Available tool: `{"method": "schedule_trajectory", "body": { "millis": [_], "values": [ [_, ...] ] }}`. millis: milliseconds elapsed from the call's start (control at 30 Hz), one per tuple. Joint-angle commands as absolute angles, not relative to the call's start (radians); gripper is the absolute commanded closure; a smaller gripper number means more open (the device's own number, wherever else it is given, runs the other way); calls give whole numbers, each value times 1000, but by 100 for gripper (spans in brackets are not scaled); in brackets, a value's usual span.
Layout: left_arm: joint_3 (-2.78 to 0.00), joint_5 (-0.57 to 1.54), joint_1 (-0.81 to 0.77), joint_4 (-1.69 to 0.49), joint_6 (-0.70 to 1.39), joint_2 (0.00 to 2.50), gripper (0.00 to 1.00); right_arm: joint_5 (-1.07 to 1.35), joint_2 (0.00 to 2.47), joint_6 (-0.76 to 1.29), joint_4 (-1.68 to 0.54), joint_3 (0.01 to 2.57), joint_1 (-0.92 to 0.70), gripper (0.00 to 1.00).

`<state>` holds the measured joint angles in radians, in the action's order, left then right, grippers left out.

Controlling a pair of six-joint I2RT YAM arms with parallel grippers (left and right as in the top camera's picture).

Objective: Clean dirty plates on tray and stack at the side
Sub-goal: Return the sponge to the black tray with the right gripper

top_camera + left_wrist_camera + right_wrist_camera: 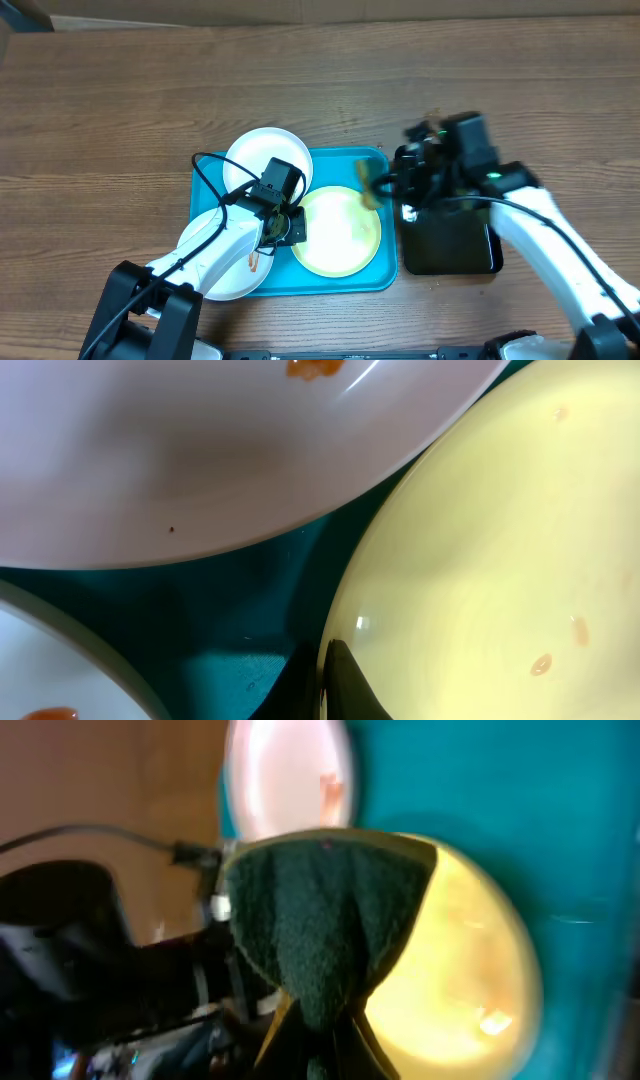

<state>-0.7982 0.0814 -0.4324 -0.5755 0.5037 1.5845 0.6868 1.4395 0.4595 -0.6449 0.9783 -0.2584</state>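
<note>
The turquoise tray [345,282] lies close to the near edge of the bench [100,120], about midway between its left and right edges, with its long axis running along that edge. All three plates are on it. The far white plate [262,158] sits at the tray's far left corner. The near white plate [240,286] is at the near left corner, its rim reaching over the tray's border and much of it hidden under the left arm. The yellow-green plate [340,235] fills the right half. In the left wrist view we see reddish-brown smears on both white plates and small pale orange spots on the yellow-green one. The left gripper [287,227] is at the left rim of the yellow-green plate. One dark finger [345,685] lies against that rim, and the gripper is closed and likely holds the plate by its thin rim. The right gripper [315,1025] is closed tight on a sponge [325,920], its dark green scouring face toward the wrist camera and a yellow edge showing. The sponge hangs over the far right part of the yellow-green plate; it does not touch. A black tray [450,250] lies just beside the turquoise tray's right side, under the right arm.
</note>
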Motion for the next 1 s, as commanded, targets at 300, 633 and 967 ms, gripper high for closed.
{"method": "schedule_trajectory", "body": {
  "millis": [300,633,967],
  "values": [
    [-898,94,-438,-669,520,1597,96,86,1455,411,-892,949,-130,96],
    [-1017,55,-432,-759,516,1597,96,65,1514,422,-815,796,-130,89],
    [-1080,52,-424,-815,517,1597,96,61,1515,422,-783,773,-128,9]
  ]
}}
